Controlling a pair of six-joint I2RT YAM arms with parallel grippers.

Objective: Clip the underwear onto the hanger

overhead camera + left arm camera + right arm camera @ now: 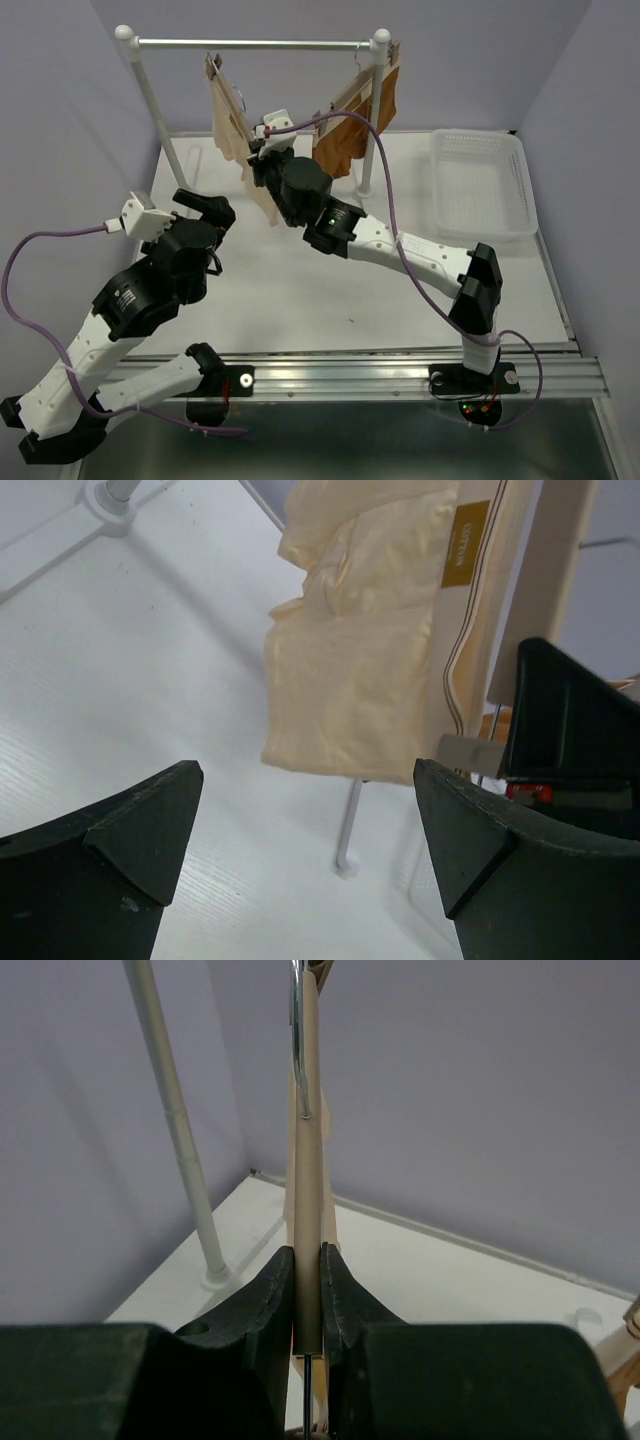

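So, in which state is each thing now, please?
left end effector: open, holding nothing.
right end effector: shut on the hanger.
hanger: held steeply tilted, one end up near the rail.
underwear: hanging bunched along the hanger; clipping unclear.
rust-brown garment: hanging at the rail's right end.

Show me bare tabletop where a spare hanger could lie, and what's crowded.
Widest bare table lies centre-front, between the left arm and right arm. A smaller patch sits between the rack's right post and the basket. Crowded under the rail: the right gripper clamps the hanger, with the underwear and rust-brown garment hanging close.
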